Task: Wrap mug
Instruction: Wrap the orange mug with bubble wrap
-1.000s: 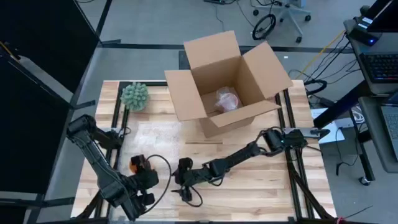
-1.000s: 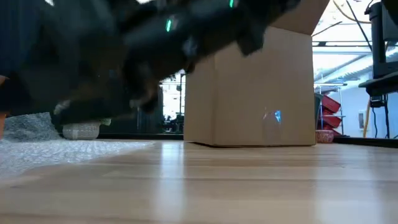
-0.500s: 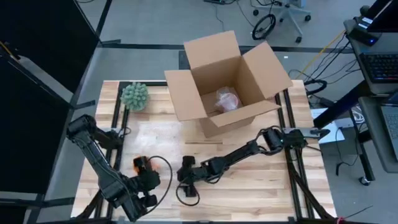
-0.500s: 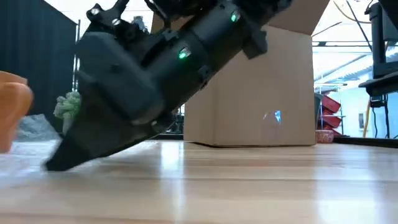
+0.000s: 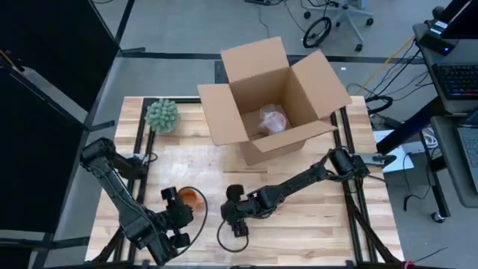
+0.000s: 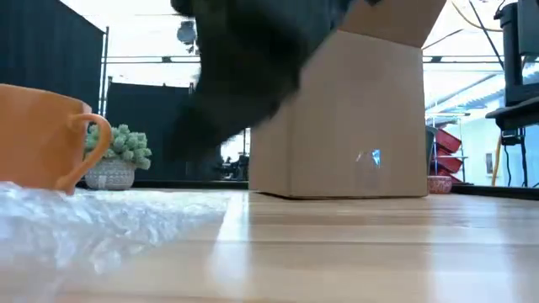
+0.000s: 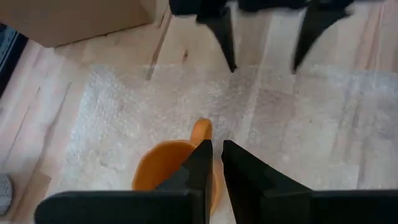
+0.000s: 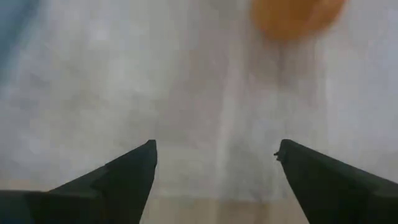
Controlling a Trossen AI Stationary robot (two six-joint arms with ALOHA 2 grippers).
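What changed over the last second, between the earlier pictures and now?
The left tool has carried the orange mug a little toward the table's middle, over the bubble wrap, its fingers nearly closed at the mug's rim. The right tool stayed open and shifted slightly to the right, clearing the low view so the mug and the plant now show. The cardboard box and plant stayed put.

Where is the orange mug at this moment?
In the high view the orange mug stands upright on the bubble wrap at the table's front left, with the left claw shut on its rim and the open right claw just beside.
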